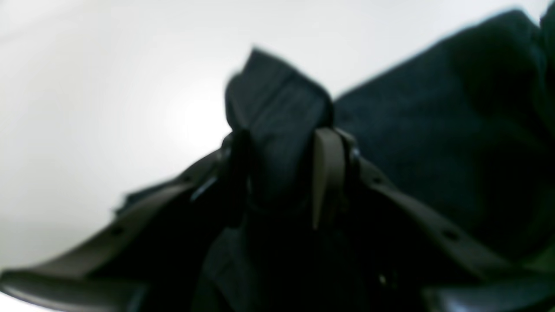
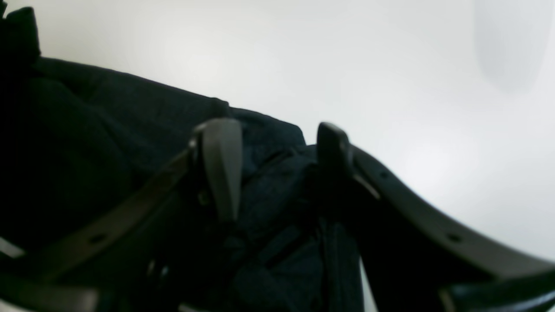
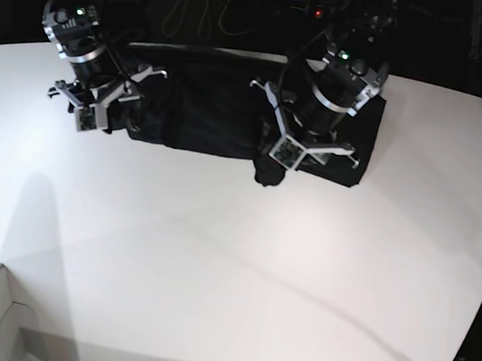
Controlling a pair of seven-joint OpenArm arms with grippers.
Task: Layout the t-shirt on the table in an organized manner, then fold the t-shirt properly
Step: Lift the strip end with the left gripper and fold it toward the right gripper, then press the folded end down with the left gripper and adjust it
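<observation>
1. Left wrist: left gripper (image 1: 282,173) pinches a raised fold of the black t-shirt (image 1: 433,143) over the white table (image 1: 86,108)
2. Right wrist: right gripper (image 2: 277,173) straddles bunched cloth; grip uncertain
3. Base: the shirt lies spread along the table's far edge between both arms

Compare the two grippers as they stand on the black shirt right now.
The left gripper has a raised tuft of the t-shirt standing up between its fingers, while the right gripper straddles lower, rumpled cloth. In the base view the left gripper works the shirt's near edge toward the middle; the right gripper sits at the shirt's end. Both have dark curved fingers with shirt fabric between them, over the white table.
</observation>
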